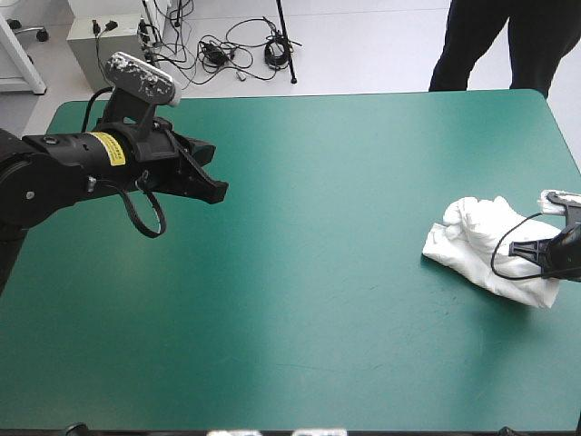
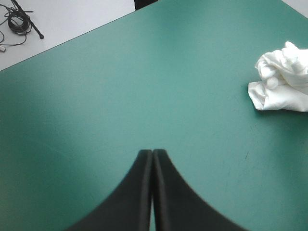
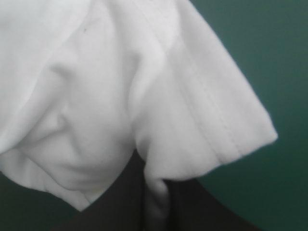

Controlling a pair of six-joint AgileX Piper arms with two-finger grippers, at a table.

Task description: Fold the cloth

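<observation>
Crumpled white short-sleeved T-shirt (image 1: 486, 245) heaped at right edge of teal-green table (image 1: 318, 272); right gripper (image 3: 153, 182) pinches its fabric; left gripper (image 2: 152, 156) closed, empty, well apart.

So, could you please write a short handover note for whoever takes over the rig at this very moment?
Left gripper: shut, holding nothing, raised over the left part of the table, far from the cloth.
Right gripper: shut on the T-shirt, a pinch of fabric between its fingers, low at the table's right edge.
T-shirt: a crumpled white heap near the table's right edge; a hemmed sleeve shows in the right wrist view.
Done: only the grasp; no fold made yet.
Left: bring the T-shirt toward the middle, spread it flat, probably with both grippers, then fold it.
</observation>
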